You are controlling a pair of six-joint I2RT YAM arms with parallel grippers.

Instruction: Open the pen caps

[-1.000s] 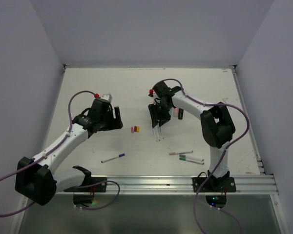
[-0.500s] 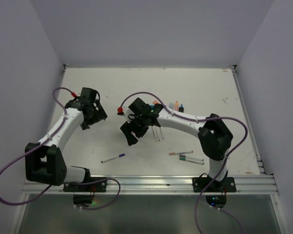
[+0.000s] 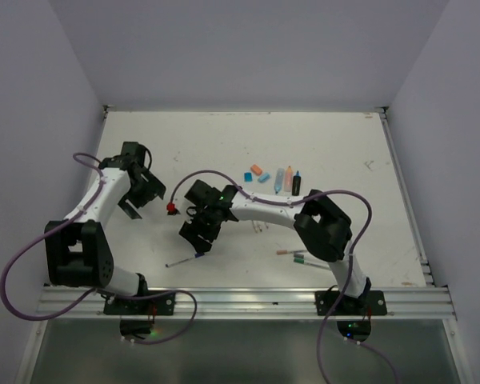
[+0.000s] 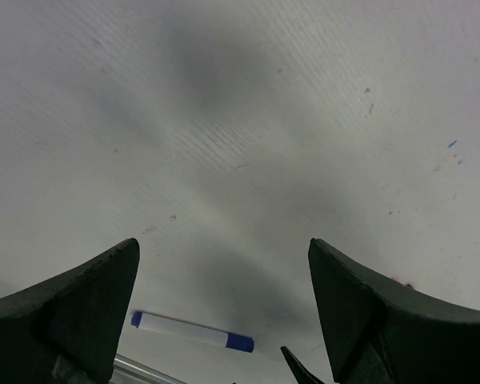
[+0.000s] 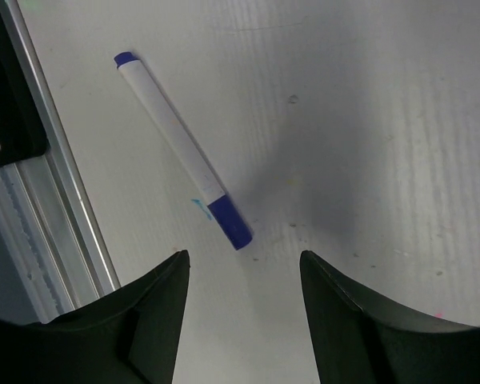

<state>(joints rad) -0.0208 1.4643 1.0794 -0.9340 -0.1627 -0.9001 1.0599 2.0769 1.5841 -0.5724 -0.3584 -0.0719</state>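
One white pen (image 5: 172,140) lies flat on the tabletop (image 5: 376,120) just ahead of my right jaws (image 5: 242,272), long axis slanted, its blue cap (image 5: 229,223) on and pointing toward them. My left jaws (image 4: 224,252) and right jaws stand apart, empty.

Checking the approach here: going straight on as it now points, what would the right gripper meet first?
Probably the blue cap of the white pen, lying just ahead of the open right gripper; depth is unclear, so possibly bare table beside it.
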